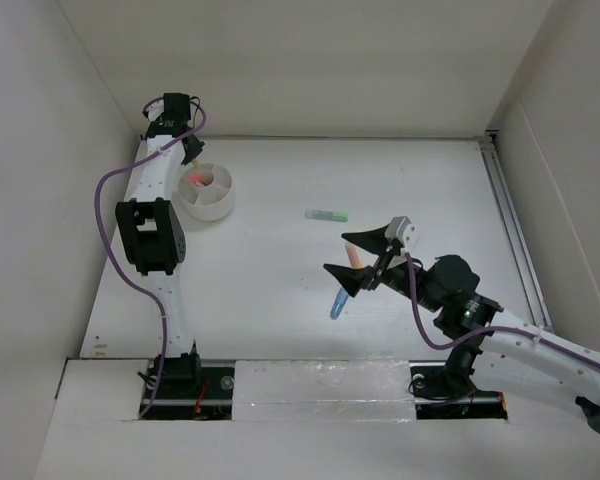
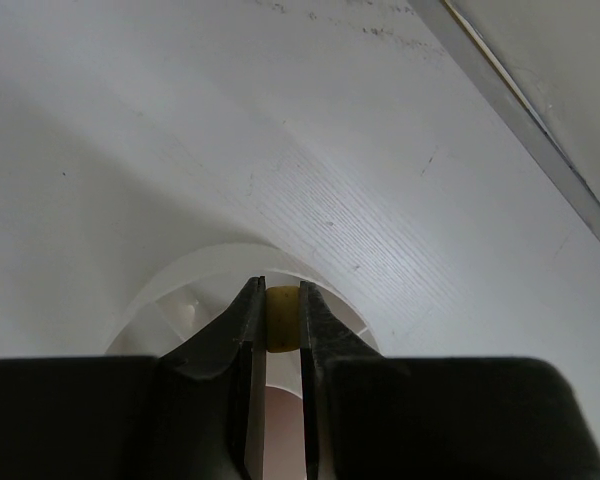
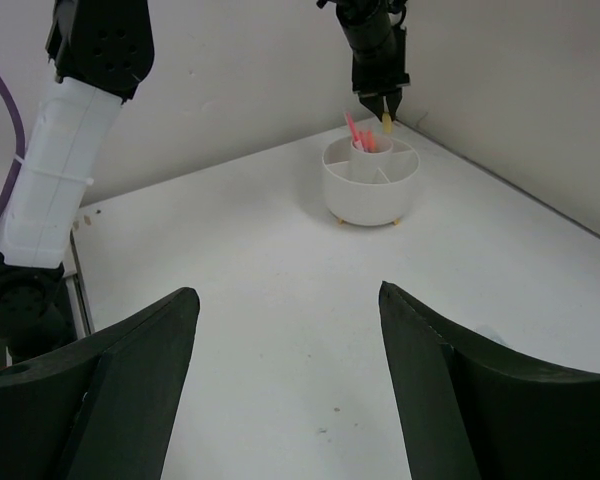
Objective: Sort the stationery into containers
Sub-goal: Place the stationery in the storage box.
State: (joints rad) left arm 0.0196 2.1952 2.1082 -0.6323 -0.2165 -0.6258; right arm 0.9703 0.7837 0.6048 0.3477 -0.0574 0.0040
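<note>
The round white tub with inner dividers stands at the back left, with red and pink pens upright in its middle cup. Just above its rim, my left gripper is shut on a slim tan stick; the same stick shows in the right wrist view. In the left wrist view the tub's rim lies right under the jaws. My right gripper is open over mid-table, with nothing between its fingers. An orange pen lies beneath it, a blue marker nearer, a pale green bar farther back.
White walls enclose the table on the left, back and right. A metal rail runs along the right edge. The left arm's purple cable hangs beside the left wall.
</note>
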